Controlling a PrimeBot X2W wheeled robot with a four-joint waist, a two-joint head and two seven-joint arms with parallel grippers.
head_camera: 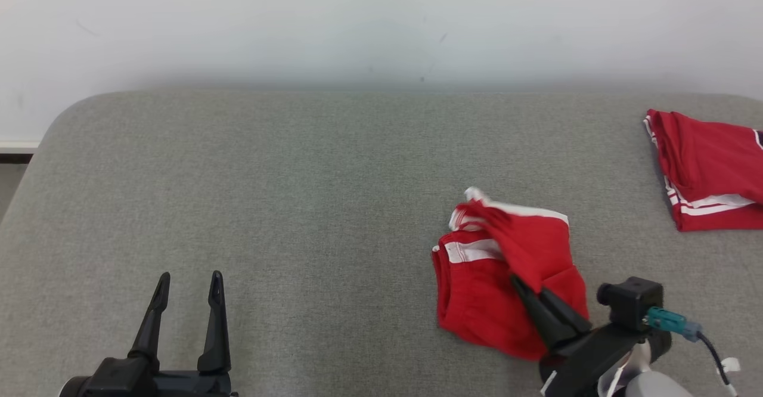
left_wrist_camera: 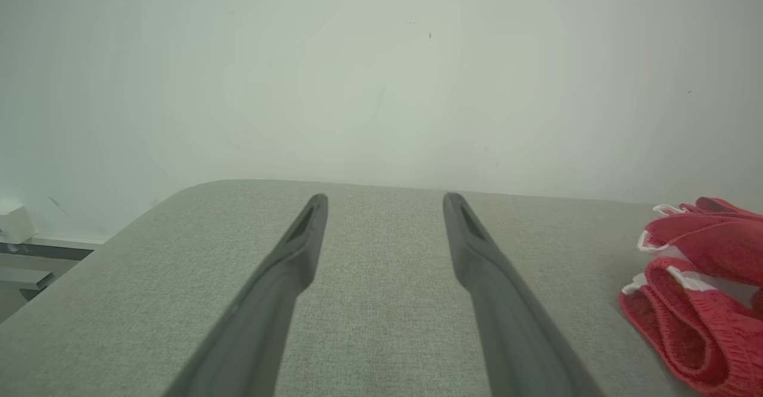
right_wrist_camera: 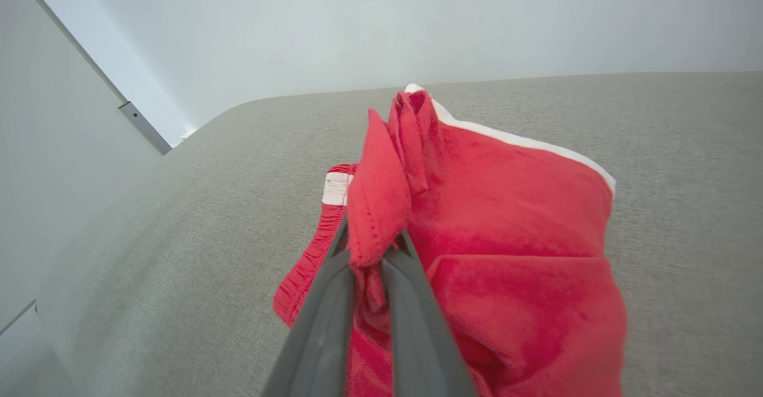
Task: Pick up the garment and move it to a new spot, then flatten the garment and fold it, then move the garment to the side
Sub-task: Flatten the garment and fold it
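Right gripper [head_camera: 517, 282]: jaws almost closed, pinching a raised fold of the red shorts [head_camera: 477, 307].
Red shorts: white-trimmed, crumpled, lying on the grey fabric desk [head_camera: 334, 164] directly beneath and ahead of this gripper, with the elastic waistband to its left.
Left gripper [head_camera: 189, 278]: spread wide, holding nothing, over bare desk, well apart from the shorts.
Second red garment [head_camera: 709, 170]: folded, white-striped, farther out to the right gripper's right, apart from the shorts.
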